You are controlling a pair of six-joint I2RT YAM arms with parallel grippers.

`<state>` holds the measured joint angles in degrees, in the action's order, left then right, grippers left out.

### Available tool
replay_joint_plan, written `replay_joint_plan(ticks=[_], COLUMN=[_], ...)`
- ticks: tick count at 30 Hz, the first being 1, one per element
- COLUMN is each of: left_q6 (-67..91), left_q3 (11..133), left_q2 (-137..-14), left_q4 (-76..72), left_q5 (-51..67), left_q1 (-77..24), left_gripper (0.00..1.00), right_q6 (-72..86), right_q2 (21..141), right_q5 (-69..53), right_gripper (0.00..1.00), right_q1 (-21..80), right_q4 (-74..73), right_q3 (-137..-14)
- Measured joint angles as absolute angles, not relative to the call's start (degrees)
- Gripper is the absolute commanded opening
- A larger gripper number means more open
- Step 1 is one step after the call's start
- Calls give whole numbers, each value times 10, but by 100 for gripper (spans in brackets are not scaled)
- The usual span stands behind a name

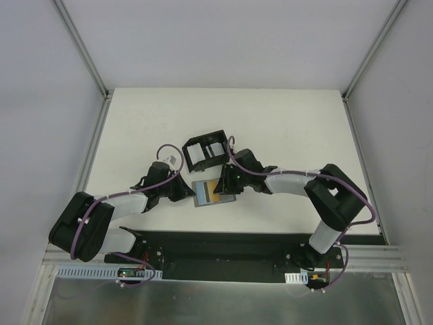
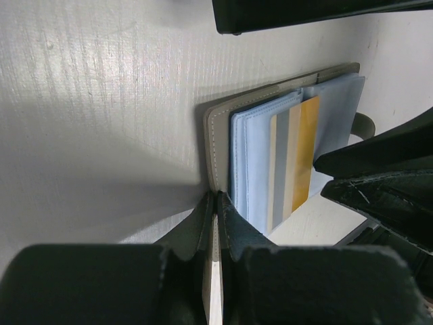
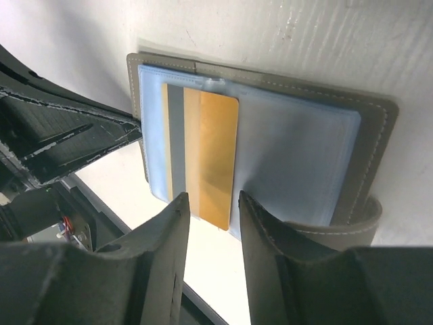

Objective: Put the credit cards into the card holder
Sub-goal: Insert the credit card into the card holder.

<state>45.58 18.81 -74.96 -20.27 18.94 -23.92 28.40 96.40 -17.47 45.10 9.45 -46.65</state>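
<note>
The card holder [image 1: 206, 196] is a grey wallet lying open on the table, pale blue inside [image 3: 298, 156]. A gold-yellow credit card [image 3: 218, 156] sits part way in a pocket beside pale cards [image 3: 174, 135], its end sticking out; it also shows in the left wrist view [image 2: 306, 152]. My left gripper [image 2: 216, 200] is shut on the wallet's grey cover edge [image 2: 220, 128], at the wallet's left side [image 1: 191, 193]. My right gripper [image 3: 213, 203] is open, its jaws either side of the gold card's free end without touching it; from above it is at the wallet's right [image 1: 224, 185].
A black plastic tray with dividers [image 1: 206, 150] stands just behind the wallet, with whitish cards in it. The right gripper's black body [image 2: 379, 176] is close beside the wallet. The black base rail [image 1: 223, 247] runs along the table's near edge.
</note>
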Motion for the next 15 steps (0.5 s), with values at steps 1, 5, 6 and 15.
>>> replay_joint_plan(ticks=[1,5,6,15], left_q6=[456,455,455,453], left_q3=[188,188,188,188], left_q2=[-750,-749,-749,-748], left_q4=[-203,-203,-203,-202], left_q5=[189,190,189,190], left_q1=[-239,-239,-239,-239], left_gripper=[0,0,0,0], right_q6=[283,282,282,273], right_q2=[971,992,998,1028], right_q5=[-176,-192,-196,-219], right_gripper=[38,37,37,27], right_q1=[451,451,451,458], right_q4=[93,91,91,76], right_q3=[-471,-492,-497,-539])
